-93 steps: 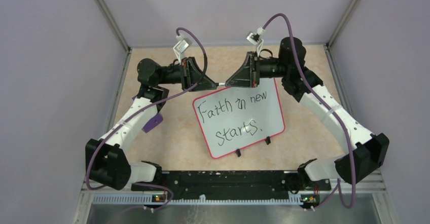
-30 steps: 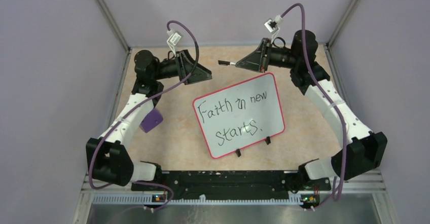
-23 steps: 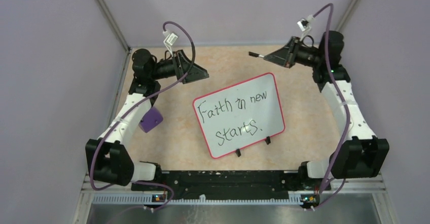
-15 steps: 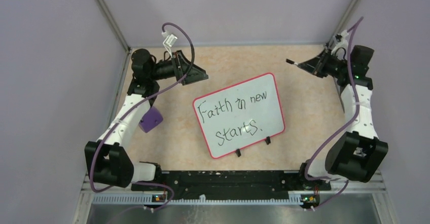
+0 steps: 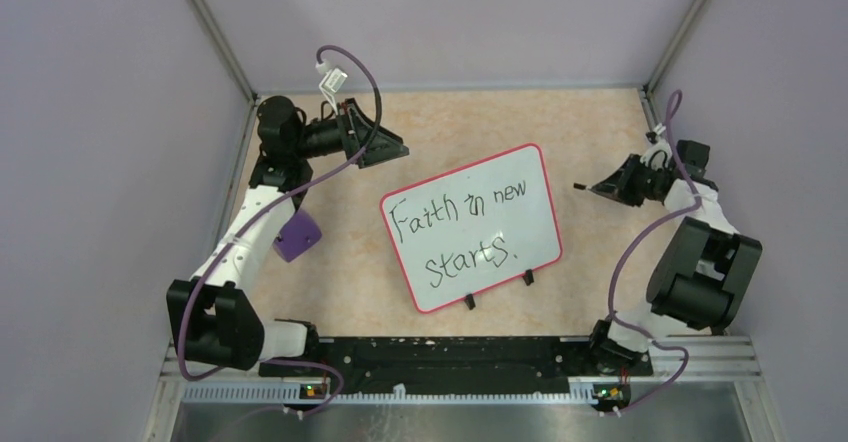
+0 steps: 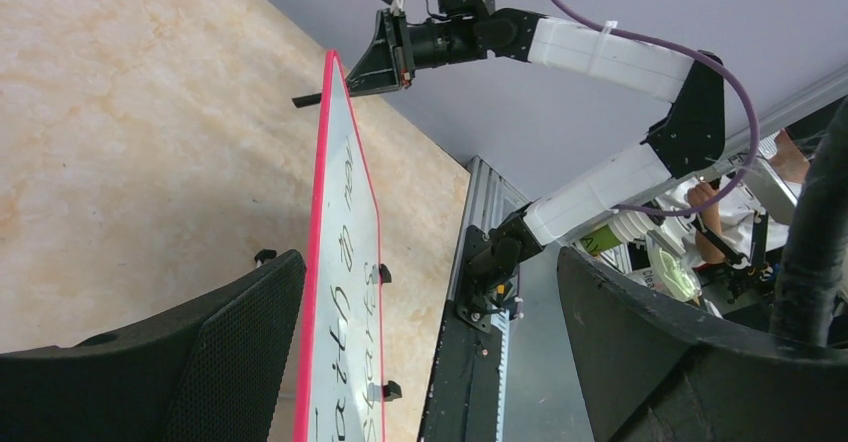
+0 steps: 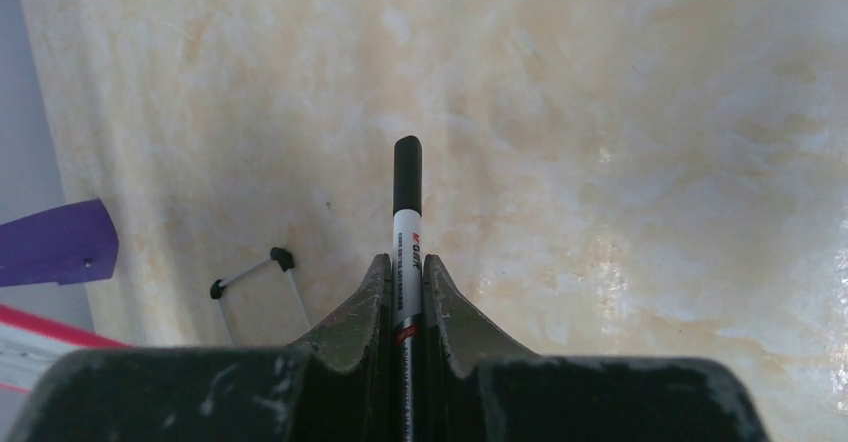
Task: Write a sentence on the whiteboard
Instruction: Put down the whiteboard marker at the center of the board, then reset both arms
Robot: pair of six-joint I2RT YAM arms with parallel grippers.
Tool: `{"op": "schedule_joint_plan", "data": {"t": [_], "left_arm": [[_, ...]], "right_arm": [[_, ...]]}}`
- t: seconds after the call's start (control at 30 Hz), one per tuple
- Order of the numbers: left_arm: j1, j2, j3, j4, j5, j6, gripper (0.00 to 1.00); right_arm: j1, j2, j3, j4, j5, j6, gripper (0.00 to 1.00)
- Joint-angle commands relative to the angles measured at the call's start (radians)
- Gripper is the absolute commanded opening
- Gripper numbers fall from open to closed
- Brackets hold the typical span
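Holding the marker (image 7: 406, 212) clamped in my right claw (image 5: 600, 188) by the table's (image 5: 450, 122) right edge; left claw (image 5: 398, 150) gapes empty. I'd lower it flat, clear of the whiteboard (image 5: 535, 230), then let go.

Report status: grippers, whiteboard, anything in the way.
Left gripper open, empty. Right gripper shut on black-capped white marker, right of board. Glossy white, red-rimmed whiteboard bears black two-line sentence. Purple block left, not touching.

My right fingers (image 7: 348, 324) hide the lower barrel of the marker (image 7: 407, 212). From my left wrist the whiteboard (image 6: 345, 222) shows nearly edge-on, its sentence (image 6: 360, 282) too foreshortened to read and cut off below.
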Motion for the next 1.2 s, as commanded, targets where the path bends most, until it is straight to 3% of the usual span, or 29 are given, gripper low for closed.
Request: {"op": "schedule_joint_plan", "data": {"t": [0.0, 0.23, 0.5, 0.8, 0.93, 1.0, 1.03, 1.17], "left_arm": [[0.008, -0.033, 0.011, 0.019, -0.006, 0.025, 0.99], [0.014, -0.032, 0.003, 0.014, -0.002, 0.033, 0.99], [0.016, -0.026, -0.002, 0.014, -0.003, 0.035, 0.99], [0.017, -0.022, -0.003, -0.020, -0.009, 0.067, 0.99], [0.018, -0.015, 0.037, -0.180, -0.041, 0.192, 0.99], [0.019, -0.006, 0.083, -0.329, -0.071, 0.299, 0.99], [0.019, 0.001, 0.116, -0.418, -0.099, 0.364, 0.99], [0.037, 0.078, 0.303, -0.812, -0.265, 0.665, 0.99]], "right_arm": [[-0.012, 0.067, -0.018, 0.106, 0.040, -0.023, 0.04], [-0.029, 0.167, -0.034, 0.157, 0.036, -0.013, 0.10], [-0.030, 0.187, -0.042, 0.142, 0.047, -0.035, 0.37], [-0.035, 0.185, -0.053, 0.110, 0.059, -0.080, 0.43], [-0.036, 0.148, -0.034, 0.082, 0.044, -0.100, 0.52], [-0.037, 0.121, -0.006, 0.053, 0.041, -0.115, 0.65], [-0.036, 0.106, 0.010, 0.037, 0.041, -0.122, 0.79], [-0.036, 0.044, 0.110, -0.047, 0.010, -0.176, 0.84]]}}
